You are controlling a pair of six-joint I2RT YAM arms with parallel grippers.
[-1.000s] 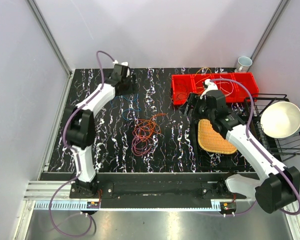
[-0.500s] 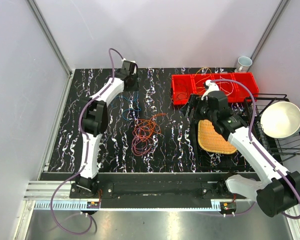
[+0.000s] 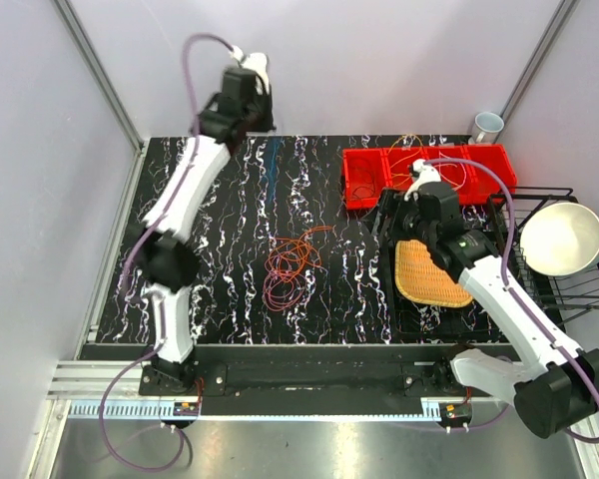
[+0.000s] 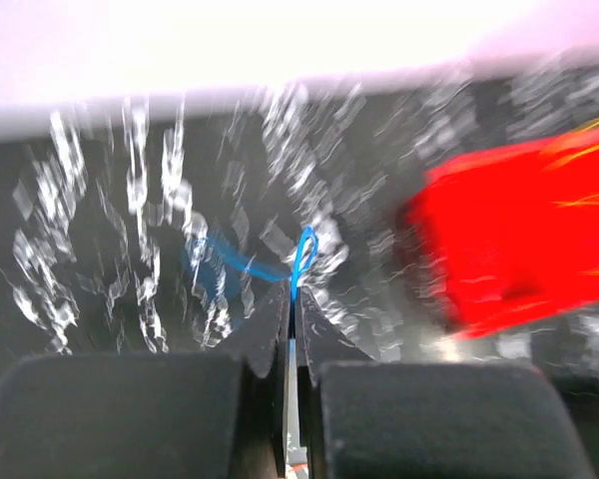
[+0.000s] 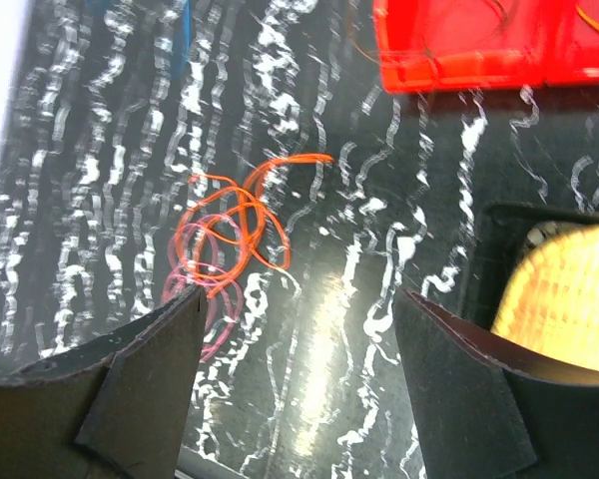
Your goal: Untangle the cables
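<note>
Where the counter (image 3: 210, 299) lies nearer the arm bases, orange cables (image 3: 292, 257) and pink cables (image 3: 280, 291) sit tangled in one heap. The right tool (image 5: 299, 294) hangs to the right of the heap, fingers spread, gripping nothing. A woven tray (image 3: 431, 277) lies beside it. The wire rack (image 3: 594, 294) holds a white bowl (image 3: 559, 238). Farther back, the red bin (image 3: 369, 200) holds yellow-orange cables (image 3: 416, 162). A mug (image 3: 487, 126) stands in the far corner, contents not visible. The left tool (image 4: 292, 299), high at the far edge, is pressed together, pinching a blue cable (image 4: 245, 262).
</note>
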